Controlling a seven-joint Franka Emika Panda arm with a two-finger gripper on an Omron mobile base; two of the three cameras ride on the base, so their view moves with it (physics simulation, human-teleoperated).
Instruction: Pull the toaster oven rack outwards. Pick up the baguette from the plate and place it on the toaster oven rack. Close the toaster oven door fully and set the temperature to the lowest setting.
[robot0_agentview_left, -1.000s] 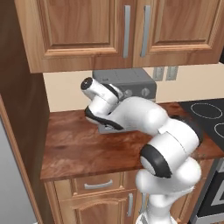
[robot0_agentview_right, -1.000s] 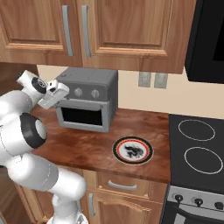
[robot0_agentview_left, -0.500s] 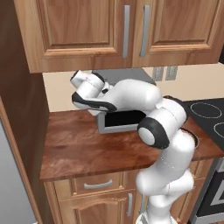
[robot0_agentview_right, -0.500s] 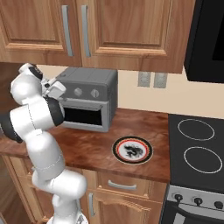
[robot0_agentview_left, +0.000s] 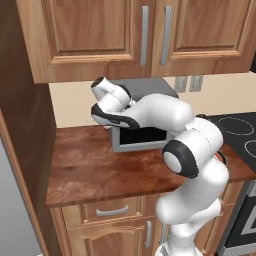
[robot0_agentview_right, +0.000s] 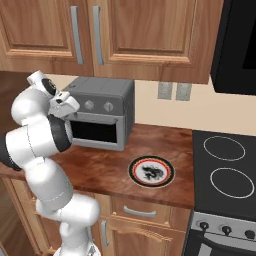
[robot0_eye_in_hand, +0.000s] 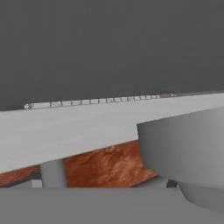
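My gripper sits at nine o'clock of the toaster oven, fingers spread wide and grasping nothing, hand pressed near its upper front, I judge to turn the temperature knob of the toaster oven, whose door looks shut. At three o'clock, the plate lies breadless; the baguette's whereabouts I cannot tell.

Left base view: from behind the arm's left, facing forward and down over the wooden counter, middle distance. Right base view: from behind its right, same facing and distance. Shared by both: the toaster oven, counter, upper cabinets and stove. Hand view: very close against grey metal, probably the oven's body; a strip of counter beneath.
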